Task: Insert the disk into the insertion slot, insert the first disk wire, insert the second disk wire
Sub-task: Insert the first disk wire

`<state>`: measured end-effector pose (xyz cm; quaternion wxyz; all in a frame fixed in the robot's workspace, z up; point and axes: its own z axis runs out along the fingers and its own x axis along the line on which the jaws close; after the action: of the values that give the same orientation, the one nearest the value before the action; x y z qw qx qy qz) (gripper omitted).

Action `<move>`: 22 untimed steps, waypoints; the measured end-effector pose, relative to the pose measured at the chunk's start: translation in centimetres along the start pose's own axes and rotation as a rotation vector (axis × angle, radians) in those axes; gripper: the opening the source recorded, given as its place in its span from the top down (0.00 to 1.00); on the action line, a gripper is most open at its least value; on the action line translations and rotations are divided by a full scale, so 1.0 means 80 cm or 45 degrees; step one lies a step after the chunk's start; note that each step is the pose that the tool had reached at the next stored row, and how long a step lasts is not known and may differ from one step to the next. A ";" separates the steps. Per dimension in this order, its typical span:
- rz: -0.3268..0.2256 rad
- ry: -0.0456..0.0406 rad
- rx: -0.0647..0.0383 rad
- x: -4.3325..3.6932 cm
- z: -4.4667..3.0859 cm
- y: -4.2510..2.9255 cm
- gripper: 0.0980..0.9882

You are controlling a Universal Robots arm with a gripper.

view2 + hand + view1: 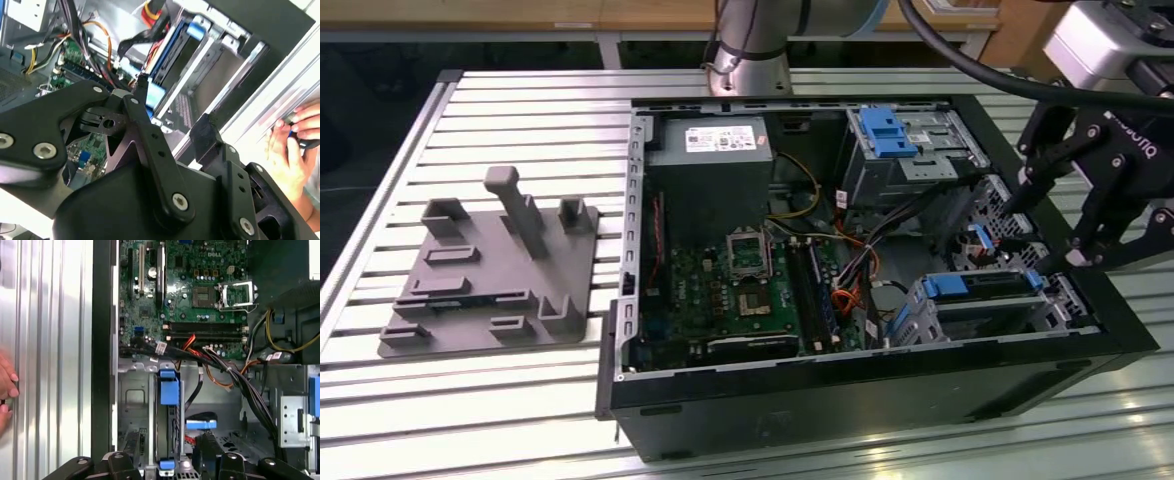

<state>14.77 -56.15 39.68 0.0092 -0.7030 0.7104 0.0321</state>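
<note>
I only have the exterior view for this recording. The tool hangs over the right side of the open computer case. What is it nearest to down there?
Observer: In the first wrist view the tool is nearest the disk, which stands edge-on inside the insertion slot.
Operator: Is anyone close to the rig?
Observer: Yes. In the second wrist view a person's hand is over the slatted table.
</note>
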 end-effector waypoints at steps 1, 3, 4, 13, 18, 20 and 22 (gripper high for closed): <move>0.000 0.000 -0.002 -0.001 0.0005 -0.0048 0.42; 0.000 0.001 -0.005 -0.004 0.0025 -0.0125 0.42; 0.000 0.001 -0.005 -0.006 0.0043 -0.0145 0.42; 0.002 0.000 -0.005 -0.045 0.0175 -0.0187 0.42; 0.012 0.008 -0.004 -0.050 0.0251 -0.0274 0.42; 0.017 0.016 -0.004 -0.051 0.0269 -0.0310 0.42; 0.023 0.023 -0.004 -0.051 0.0288 -0.0347 0.42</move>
<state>17.52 -51.93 37.53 0.0014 -0.6969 0.7166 0.0268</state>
